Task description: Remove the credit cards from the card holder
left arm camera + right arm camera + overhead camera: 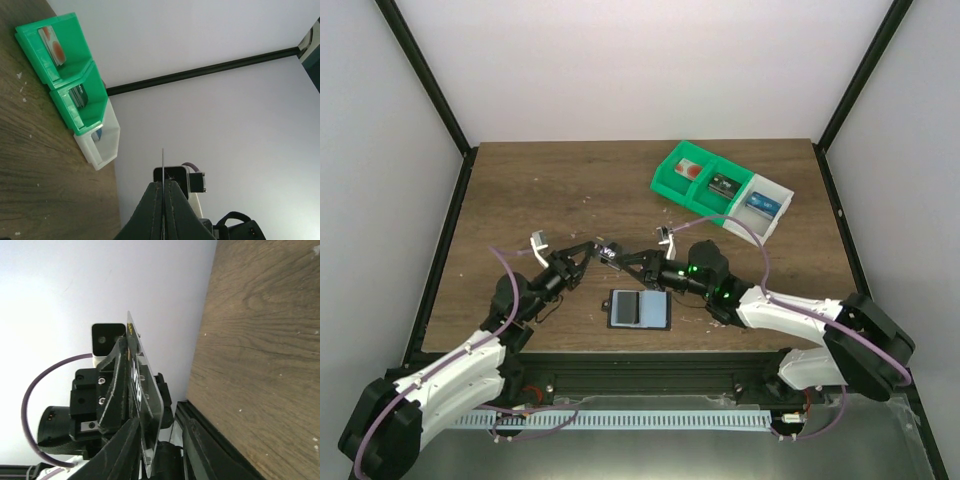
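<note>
The card holder (638, 309) lies open on the table near the front edge, showing two pale blue-grey panels. My left gripper (598, 250) is above and behind it, shut on a thin credit card (611, 252). In the left wrist view the card (162, 162) is edge-on, sticking out between the closed fingers (155, 200). My right gripper (628, 263) faces the left one from the right. In the right wrist view its jaws (162, 427) stand open with the card (145, 405) between them, close to the left-hand finger (122, 445).
A row of bins stands at the back right: two green ones (698, 178) and a white one (763, 208), each with a card inside. They also show in the left wrist view (75, 100). A black frame rail (220, 440) runs along the table edge.
</note>
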### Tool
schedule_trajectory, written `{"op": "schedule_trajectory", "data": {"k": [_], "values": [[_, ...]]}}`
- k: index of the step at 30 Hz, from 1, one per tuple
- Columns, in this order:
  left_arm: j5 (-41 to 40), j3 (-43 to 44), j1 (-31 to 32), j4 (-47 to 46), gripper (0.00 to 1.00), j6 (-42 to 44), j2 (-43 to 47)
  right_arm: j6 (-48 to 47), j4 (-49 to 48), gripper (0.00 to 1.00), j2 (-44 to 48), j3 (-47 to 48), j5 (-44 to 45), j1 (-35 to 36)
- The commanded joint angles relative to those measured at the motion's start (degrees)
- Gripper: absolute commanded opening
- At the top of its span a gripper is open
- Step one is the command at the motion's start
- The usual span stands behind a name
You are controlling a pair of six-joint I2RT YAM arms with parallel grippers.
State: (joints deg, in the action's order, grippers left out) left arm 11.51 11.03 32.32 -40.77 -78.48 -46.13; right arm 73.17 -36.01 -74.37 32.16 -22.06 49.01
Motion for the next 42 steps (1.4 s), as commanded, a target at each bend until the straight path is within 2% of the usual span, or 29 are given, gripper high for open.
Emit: {"op": "schedule_trajectory", "data": {"k": [1, 6, 9, 12, 14, 18, 19, 23, 25, 30, 32, 36, 42], "values": [[-0.11, -1.53, 0.38, -4.44, 0.00, -0.83, 1.09, -0.95, -2.05, 0.22, -0.45, 2.15, -1.34, 0.39], [-0.60, -2.44, 0.36, -4.73, 0.00, -1.60, 1.95, -0.92, -3.50, 0.01, -0.06, 1.57, -1.00, 0.63], [-0.73, -2.64, 0.38, -4.03, 0.01, -2.16, 2.25, -1.23, -3.85, 0.01, 0.66, 0.95, -0.21, 0.82], [-0.15, -2.73, 0.37, -3.51, 0.32, -2.04, 2.36, -5.03, -2.21, 0.01, 2.34, 1.60, -0.15, 0.65], [1.39, -2.30, 0.36, -3.27, 0.47, 0.03, 2.43, -8.83, 2.91, 0.00, 4.63, 3.25, 0.20, 0.03], [5.00, 0.77, 0.38, 4.09, 0.71, 4.97, 3.37, -16.36, 13.56, 0.01, 10.37, 4.84, 2.63, -2.16], [5.62, 1.90, 0.34, 7.02, 0.79, 6.57, 3.49, -18.11, 15.60, 0.00, 11.32, 5.25, 2.61, -3.03], [8.55, 6.50, 0.33, 17.28, 0.96, 14.87, 3.80, -25.60, 26.54, 0.00, 11.64, 9.28, -2.42, -8.63], [9.41, 8.59, 0.37, 20.89, 0.99, 19.00, 4.14, -28.88, 31.07, 0.00, 12.04, 10.73, -3.50, -11.64], [7.76, 16.67, 0.29, 34.84, 1.00, 33.19, 3.85, -35.11, 40.36, 0.00, 12.16, 15.22, -5.21, -21.89], [5.22, 20.26, 0.29, 41.47, 1.00, 39.46, 3.37, -37.60, 44.06, 0.00, 10.19, 18.14, -5.69, -25.65], [2.89, 24.25, 0.29, 48.90, 1.00, 48.35, 3.90, -40.98, 48.60, 0.00, 4.89, 22.43, -7.13, -34.09], [2.03, 26.51, 0.29, 52.95, 1.00, 52.81, 5.90, -41.36, 48.49, 0.00, -4.56, 26.99, -11.58, -44.82]]}}
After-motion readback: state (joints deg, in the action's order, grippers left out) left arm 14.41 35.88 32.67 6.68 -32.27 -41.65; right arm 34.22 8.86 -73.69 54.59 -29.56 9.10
